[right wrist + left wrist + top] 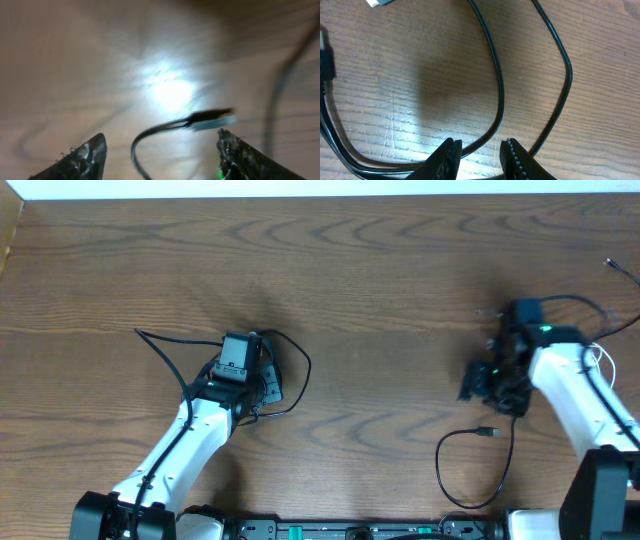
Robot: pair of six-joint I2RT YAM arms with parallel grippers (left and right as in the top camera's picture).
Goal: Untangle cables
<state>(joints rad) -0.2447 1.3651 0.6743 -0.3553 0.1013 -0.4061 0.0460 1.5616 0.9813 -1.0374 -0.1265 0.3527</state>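
Table (pixel 380 260): dark wood-grain top; two arms reach in from the near edge.
L gripper (pixel 481 145): low over the table, left of centre. Jaws narrowly apart, bare wood seen btwn the tips. Can't tell if anything is pinched deeper in, as the frame cuts off there.
Black cable (pixel 309 367): lies in a loose loop round L gripper. In the wrist view two strands curve down twd the fingertips (pixel 447 157), one passing close by each tip.
R gripper (pixel 161 135): right side of table, well apart from L. Jaws spread wide, holding nothing.
Second black cable (pixel 438 465): open loop on the table near the front edge, just inboard of R arm (pixel 575 395). Its plug (pixel 488 432) lies near R gripper, on the front-edge side.
R wrist view: blurred. A plug end (pixel 212 118) on a curved black lead sits btwn the open fingers, touching neither.
Third black cable (pixel 622 272): far right, beyond R arm, runs off the edge of view.
White cable (pixel 598 352): thin strands beside R forearm, partly hidden; layout unclear.
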